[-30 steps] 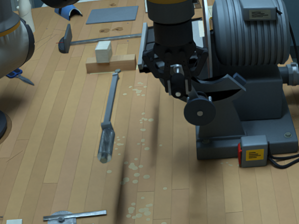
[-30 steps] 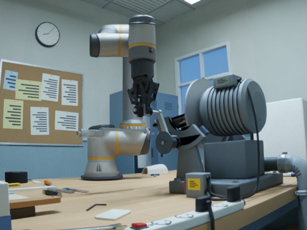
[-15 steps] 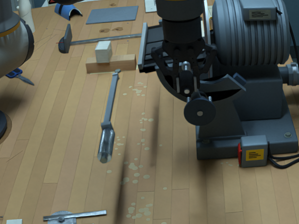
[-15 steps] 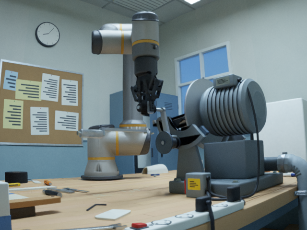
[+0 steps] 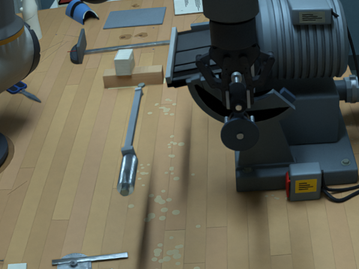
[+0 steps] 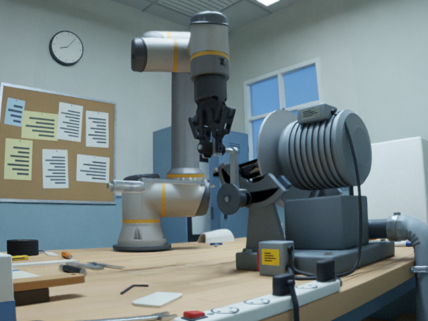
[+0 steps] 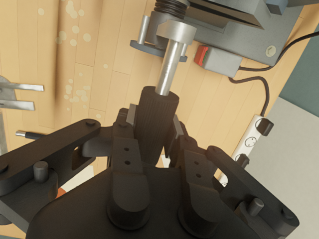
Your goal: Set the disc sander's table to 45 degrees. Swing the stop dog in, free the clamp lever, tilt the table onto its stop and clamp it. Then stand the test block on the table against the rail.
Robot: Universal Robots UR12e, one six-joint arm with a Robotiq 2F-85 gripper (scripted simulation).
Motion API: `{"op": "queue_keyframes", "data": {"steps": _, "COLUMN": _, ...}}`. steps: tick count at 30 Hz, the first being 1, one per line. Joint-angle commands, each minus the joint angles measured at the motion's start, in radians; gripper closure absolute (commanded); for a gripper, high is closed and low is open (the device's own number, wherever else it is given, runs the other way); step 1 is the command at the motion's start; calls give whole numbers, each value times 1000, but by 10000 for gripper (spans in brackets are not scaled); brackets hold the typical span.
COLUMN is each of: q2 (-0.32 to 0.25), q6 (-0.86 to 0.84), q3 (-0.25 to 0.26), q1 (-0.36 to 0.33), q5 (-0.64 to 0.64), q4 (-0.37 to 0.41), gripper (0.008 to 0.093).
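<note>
The clamp lever [image 5: 238,94] [image 6: 232,165] [image 7: 165,77] stands upright at the front of the disc sander, its steel shaft rising from the round hub [image 5: 239,136] [image 6: 228,198] to a black ribbed grip [image 7: 154,123]. My gripper [image 5: 238,97] [image 6: 210,149] [image 7: 154,122] comes down from above, and its fingers are closed on either side of that black grip. The dark table [image 5: 189,58] slopes down toward the left in front of the disc. The pale test block [image 5: 124,62] stands on a wooden board [image 5: 133,76] left of the table.
The switch box [image 5: 304,181] [image 6: 273,257] [image 7: 219,60] with a yellow label sits at the sander's base, its cables trailing right. A long chisel [image 5: 130,141], a hammer [image 5: 90,49] and a protractor [image 5: 87,259] lie on the bench. A power strip [image 6: 259,304] runs along the near edge.
</note>
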State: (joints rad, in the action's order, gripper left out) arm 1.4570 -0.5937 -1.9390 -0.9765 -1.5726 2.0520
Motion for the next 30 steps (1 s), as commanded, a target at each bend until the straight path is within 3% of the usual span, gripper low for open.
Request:
{"op": "queue_keyframes", "data": {"steps": 1, "q2": -2, "q6": 1, "q3": 4, "q1": -2, "q5": 2, "q4": 1, "gripper": 934}}
{"op": "queue_keyframes", "data": {"steps": 30, "q2": -71, "q6": 33, "q3": 67, "q1": -33, "q5": 2, "q4": 6, "gripper": 934}}
